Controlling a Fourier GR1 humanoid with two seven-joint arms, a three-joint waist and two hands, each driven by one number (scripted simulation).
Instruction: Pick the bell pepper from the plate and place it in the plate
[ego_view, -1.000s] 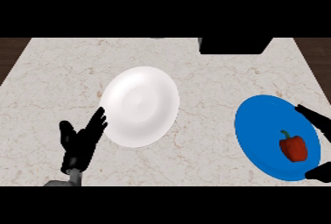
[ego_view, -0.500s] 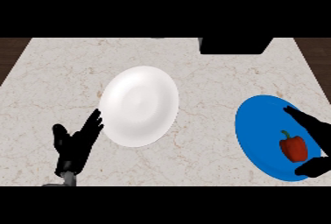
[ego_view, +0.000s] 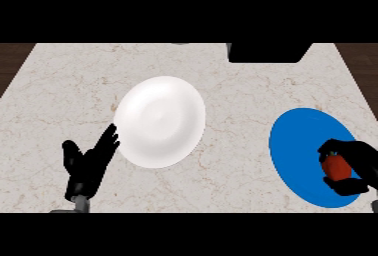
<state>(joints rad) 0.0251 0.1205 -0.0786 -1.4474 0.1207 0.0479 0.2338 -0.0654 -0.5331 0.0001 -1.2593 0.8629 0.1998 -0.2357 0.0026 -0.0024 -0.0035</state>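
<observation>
1. Since a second ago my right hand has moved in over the blue plate and curled round the red bell pepper, which sits on that plate.
2. My left hand is held open above the bench, beside the white plate.
3. I judge the pepper light, smooth and hollow; hold its body.

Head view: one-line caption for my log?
Right hand curls around red pepper on blue plate; white plate waits.
</observation>
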